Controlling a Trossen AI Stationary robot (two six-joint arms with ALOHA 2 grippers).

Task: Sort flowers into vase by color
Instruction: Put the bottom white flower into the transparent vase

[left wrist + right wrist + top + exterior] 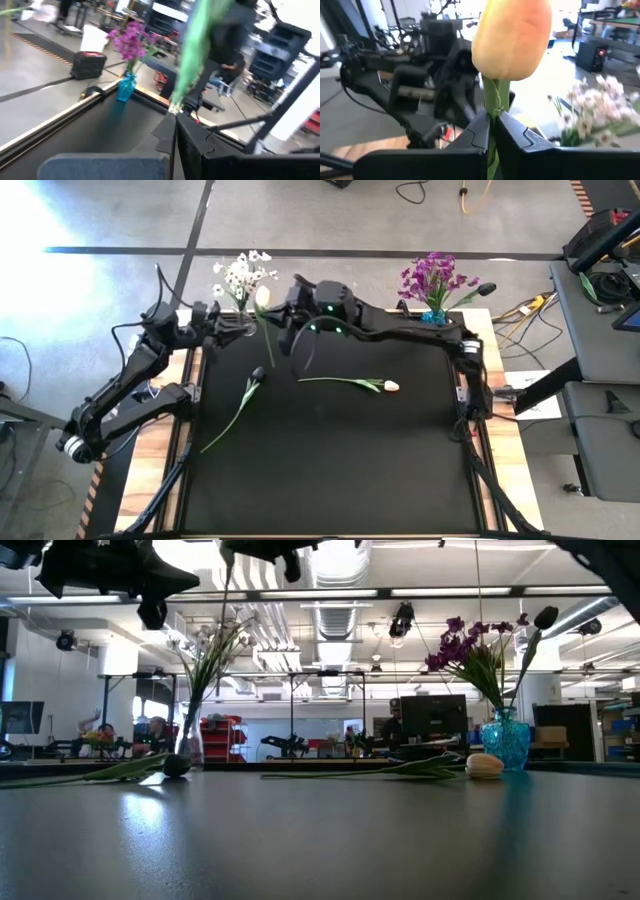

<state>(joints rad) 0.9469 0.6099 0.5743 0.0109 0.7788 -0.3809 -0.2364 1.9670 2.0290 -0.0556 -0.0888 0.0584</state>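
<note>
At the table's 11 o'clock corner, the right gripper pinches a cream-peach tulip just under its bud, apparently bound for the white blossoms, while the left gripper, clamped on a green stem, seemingly steadies the tulip.

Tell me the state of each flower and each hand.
Held cream tulip: lifted in the air.
Right hand: shut on its stem.
Left hand: seemingly shut on same stem.
Dark tulip: lying on table.
Other cream tulip: lying on table.
White flowers: in clear vase.
Magenta flowers: in blue vase.
</note>
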